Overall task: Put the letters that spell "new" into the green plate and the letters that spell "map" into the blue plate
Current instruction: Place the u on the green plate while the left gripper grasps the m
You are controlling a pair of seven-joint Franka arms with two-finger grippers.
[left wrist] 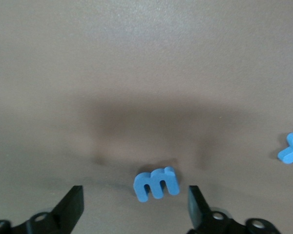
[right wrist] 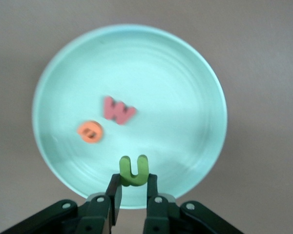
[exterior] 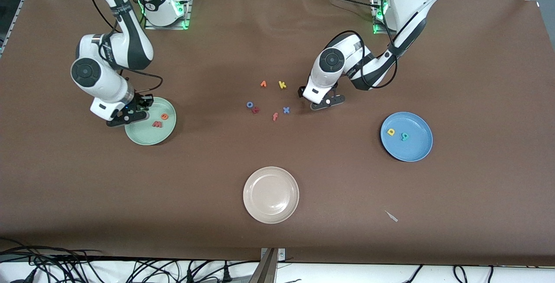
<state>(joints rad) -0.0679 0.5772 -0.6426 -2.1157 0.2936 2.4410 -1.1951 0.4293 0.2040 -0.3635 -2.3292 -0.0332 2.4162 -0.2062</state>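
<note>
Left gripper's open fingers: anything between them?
Yes. In the left wrist view the small blue foam letter m lies on the brown table between the left gripper's spread fingers, untouched.

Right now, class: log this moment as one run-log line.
right gripper: holds green n over green plate | left gripper: open around blue m

Lab: brown-covered table (exterior: 277,231), aluminium frame, cables (exterior: 86,268).

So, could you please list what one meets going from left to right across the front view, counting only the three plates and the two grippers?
right gripper over the green plate, holding the green n → green plate → cream-white plate → left gripper → blue plate
</note>
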